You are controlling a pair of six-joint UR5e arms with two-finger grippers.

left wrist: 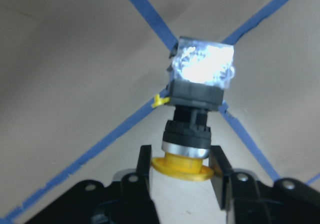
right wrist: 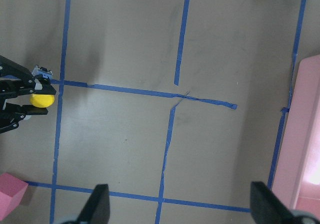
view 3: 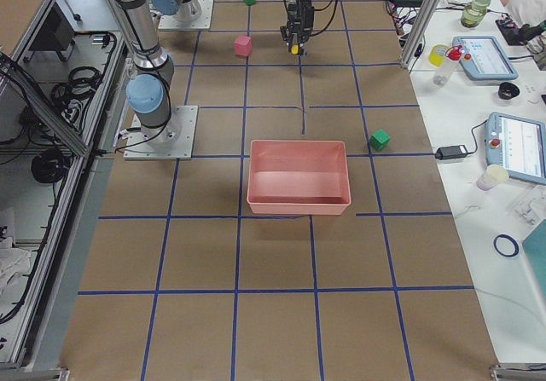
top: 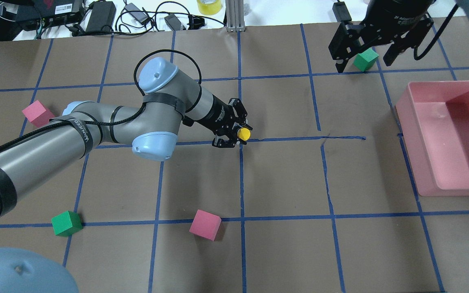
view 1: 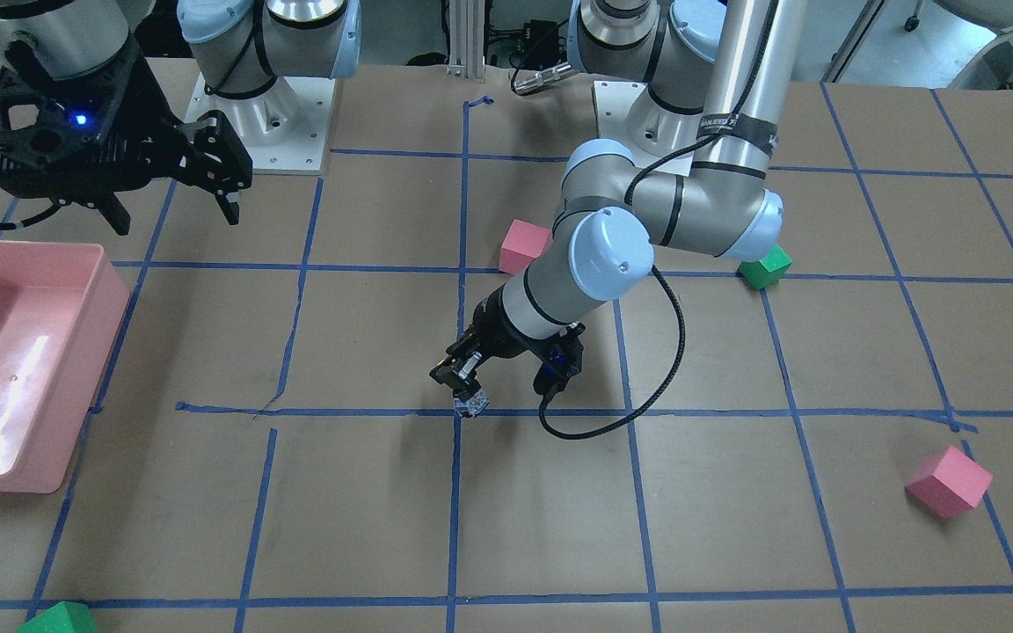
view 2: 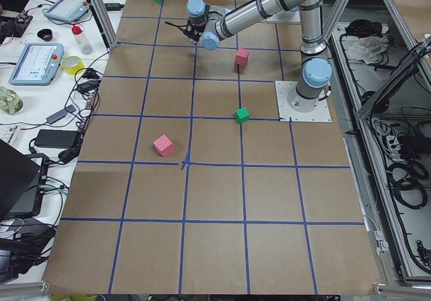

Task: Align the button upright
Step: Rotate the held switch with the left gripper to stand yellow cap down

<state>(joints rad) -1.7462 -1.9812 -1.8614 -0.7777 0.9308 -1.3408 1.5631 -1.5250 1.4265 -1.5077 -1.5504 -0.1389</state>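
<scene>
Gripping button (left wrist: 192,114) by yellow cap: left gripper (left wrist: 181,159) clenched on it, base pointing down at tape crossing (top: 240,140). Step: setting upright. Next, likely: level, lower, release. Right gripper (view 1: 174,214) spread, well apart from crossing.

The grey, pale-blue-jointed left arm (top: 96,130) stretches forward and low, wrist tilted downward. Its black two-finger left gripper (top: 236,132) is clamped on the cap end of the yellow-capped black push-button (left wrist: 192,108). The black two-finger right gripper (view 1: 177,215) hangs aloft, pointing down, fingers spread wide.
</scene>
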